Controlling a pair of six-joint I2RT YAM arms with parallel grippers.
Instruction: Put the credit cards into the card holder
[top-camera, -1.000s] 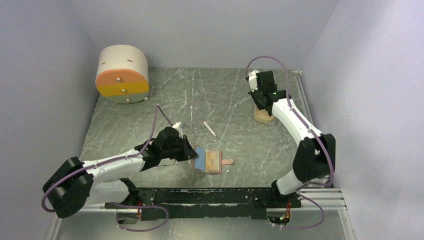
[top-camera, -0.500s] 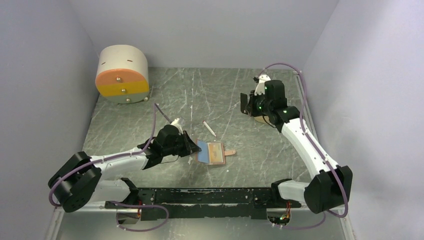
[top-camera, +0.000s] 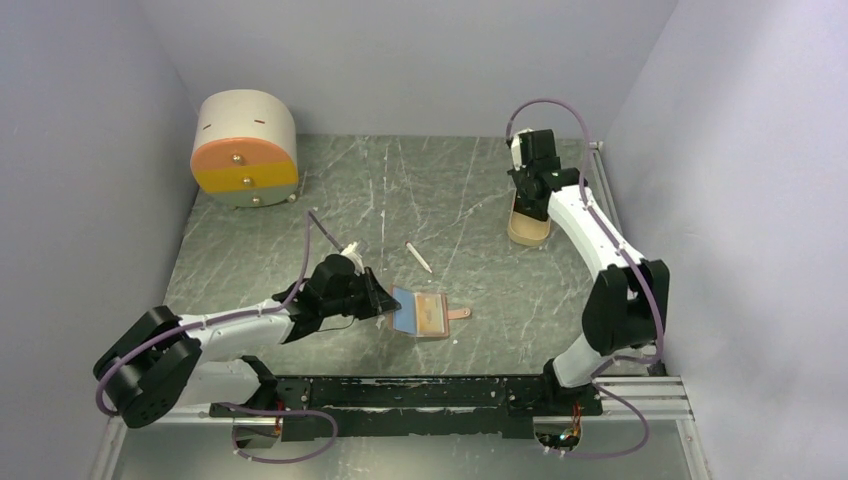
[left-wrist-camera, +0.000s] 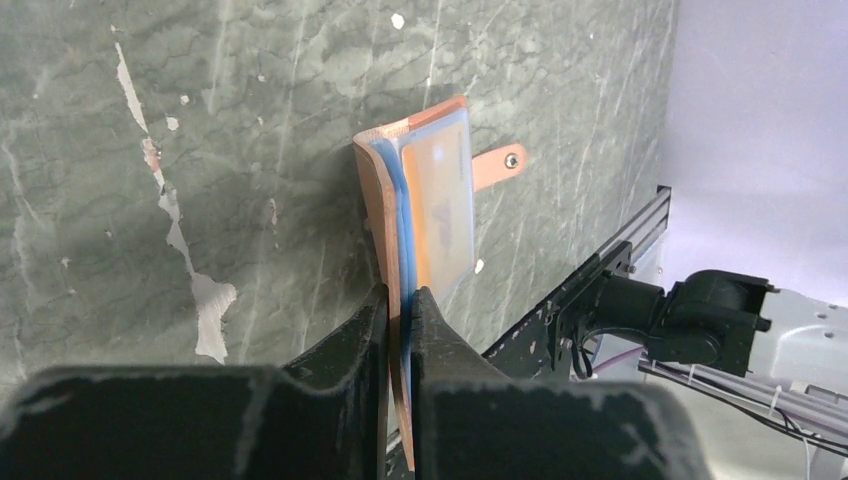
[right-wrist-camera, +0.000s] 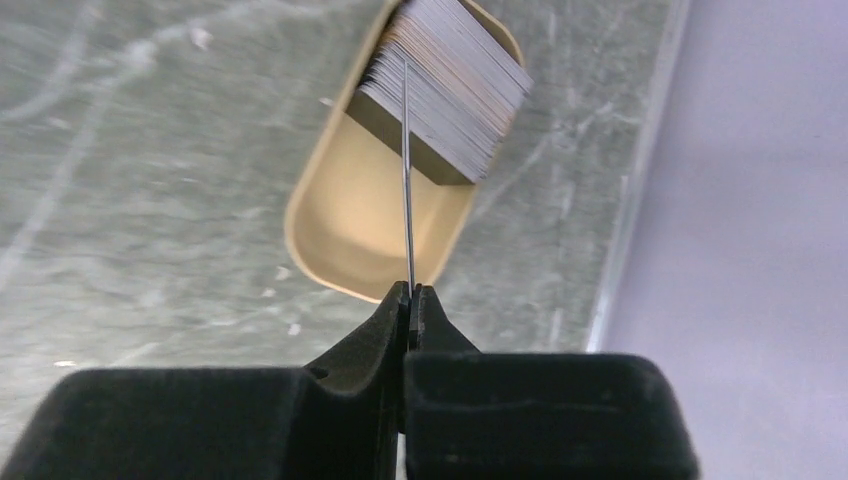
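Toward the lower middle of the top view, the left tool (left-wrist-camera: 400, 300) is clamped narrow on one flap of the card holder (top-camera: 425, 315), a tan leather piece with a blue lining and a small snap tab. The wrist view shows that flap pinched on edge between the jaws while the rest fans out on the surface (top-camera: 450, 190). My reading is that the grip pins the holder and lifts the flap so a pocket lies open for a card to slide in.

At the upper right of the top view, the right tool (right-wrist-camera: 410, 295) is closed tight on a single card (right-wrist-camera: 406, 180), seen edge-on as a thin dark line. It hangs over the tan oval tray (right-wrist-camera: 340, 240), just in front of the stack of cards (right-wrist-camera: 450, 90) standing in the tray's far end. Holding it by one short edge leaves most of the card free, which should suit feeding it into a slot. That card is well apart from the holder, so the carry across is not yet done.

Counted: one holder, one card in the tool, one tray, and a stack too dense to count. Off-task are one white stick (top-camera: 419, 257) near the holder and one round-topped drawer box (top-camera: 244, 148) at upper left, with three drawer fronts, orange, yellow and grey-green
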